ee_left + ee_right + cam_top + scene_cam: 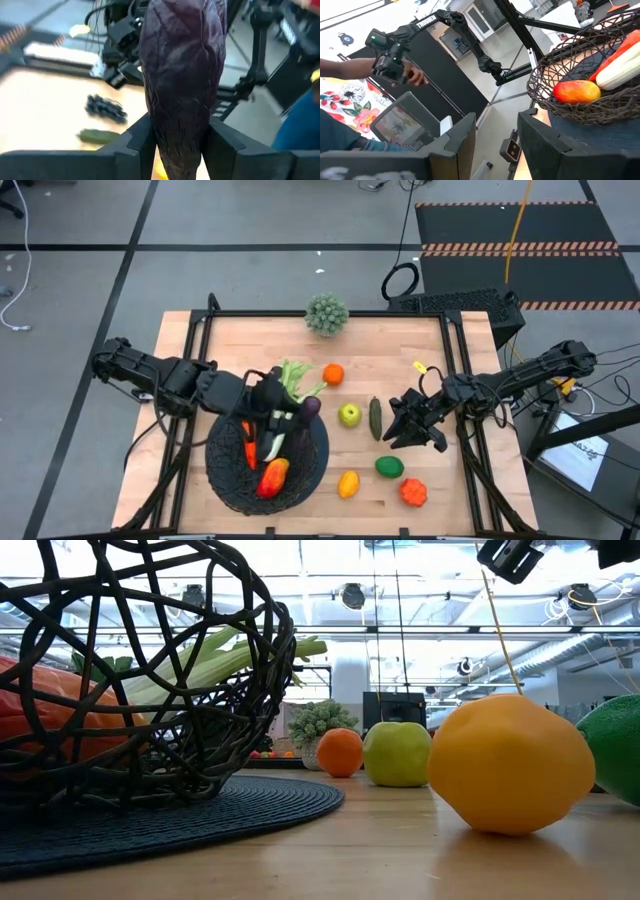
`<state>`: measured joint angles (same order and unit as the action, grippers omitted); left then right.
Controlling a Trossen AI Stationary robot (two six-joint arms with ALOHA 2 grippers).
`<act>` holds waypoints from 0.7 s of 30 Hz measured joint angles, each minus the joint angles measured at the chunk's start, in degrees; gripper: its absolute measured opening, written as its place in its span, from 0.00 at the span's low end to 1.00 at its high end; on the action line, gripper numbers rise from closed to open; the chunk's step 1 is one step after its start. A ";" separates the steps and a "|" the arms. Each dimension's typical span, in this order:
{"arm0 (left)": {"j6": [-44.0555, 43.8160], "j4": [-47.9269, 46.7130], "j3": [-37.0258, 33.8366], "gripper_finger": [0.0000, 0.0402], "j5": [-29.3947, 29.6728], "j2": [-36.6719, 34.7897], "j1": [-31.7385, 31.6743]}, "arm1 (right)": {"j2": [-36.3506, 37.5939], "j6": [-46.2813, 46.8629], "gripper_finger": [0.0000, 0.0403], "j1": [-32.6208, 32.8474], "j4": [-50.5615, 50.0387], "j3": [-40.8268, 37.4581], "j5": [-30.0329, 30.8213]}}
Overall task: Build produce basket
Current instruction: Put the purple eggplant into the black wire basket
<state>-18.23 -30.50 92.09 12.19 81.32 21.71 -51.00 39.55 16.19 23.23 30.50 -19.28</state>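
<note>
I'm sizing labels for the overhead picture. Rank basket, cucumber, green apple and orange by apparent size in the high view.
1. basket, by far
2. cucumber, longest of the fruits, though thin
3. green apple and orange: look alike, so no ranking between them

Black mesh basket (225,480) holds mango (272,477), carrot (248,448), celery (272,445).

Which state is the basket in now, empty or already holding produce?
Holding produce: the basket contains a mango, a carrot and celery.
</note>
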 joint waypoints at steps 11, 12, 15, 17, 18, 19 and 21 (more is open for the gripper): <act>25.84 -4.35 0.00 0.33 3.57 0.00 0.02 | 0.00 -0.10 0.34 -0.02 -0.01 0.00 5.48; 25.48 -5.25 0.00 0.33 4.73 0.00 0.02 | 0.00 -0.11 0.34 -0.02 0.00 0.00 6.00; 20.64 -7.73 0.00 0.33 6.35 0.03 -0.25 | 0.00 -0.11 0.34 -0.02 0.01 0.00 7.51; 15.18 -8.48 0.00 0.33 6.39 0.57 -0.82 | 0.00 -0.11 0.34 -0.10 0.01 0.00 7.60; 11.74 -8.91 0.00 0.33 6.42 0.81 -1.01 | 0.00 -0.11 0.34 -0.11 0.03 0.00 7.61; 8.00 -9.92 -0.02 0.33 6.34 0.96 -1.14 | 0.00 -0.11 0.34 -0.13 0.01 0.00 7.72; -0.03 -11.43 -0.07 0.33 6.41 1.20 -1.21 | 0.00 0.08 0.34 -0.11 0.03 0.00 8.85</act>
<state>-18.26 -41.93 92.03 18.60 82.52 20.50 -51.00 39.64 16.08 23.26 30.50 -10.43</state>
